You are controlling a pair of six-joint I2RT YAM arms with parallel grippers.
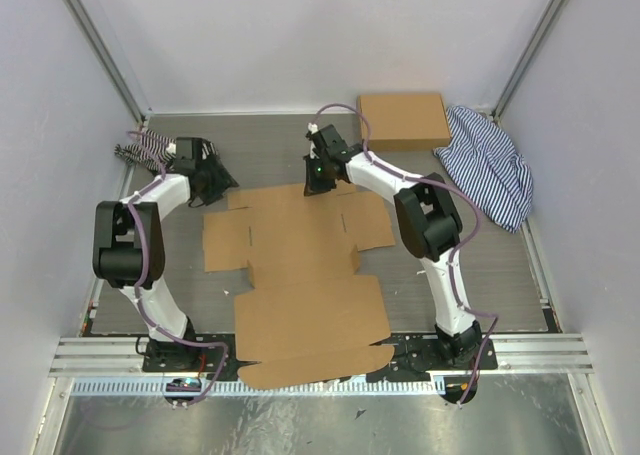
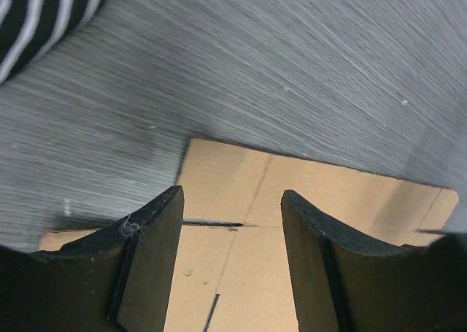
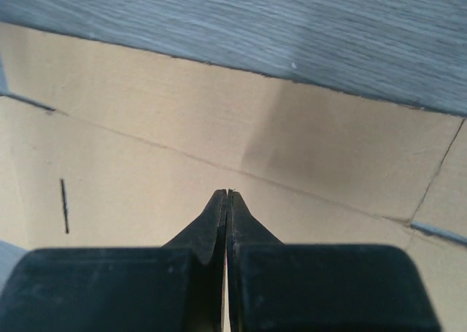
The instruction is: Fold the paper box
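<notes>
The paper box lies flat and unfolded in the middle of the table, its panels, flaps and slits showing. My left gripper hovers at the box's far left corner, open, nothing between its fingers; in the left wrist view the corner flap shows between the fingers. My right gripper is shut and empty, its tips just over the box's far edge panel in the right wrist view.
Another brown cardboard box, a neat rectangle, lies at the back right. A blue striped cloth lies at the right. A dark striped cloth lies at the back left, also in the left wrist view.
</notes>
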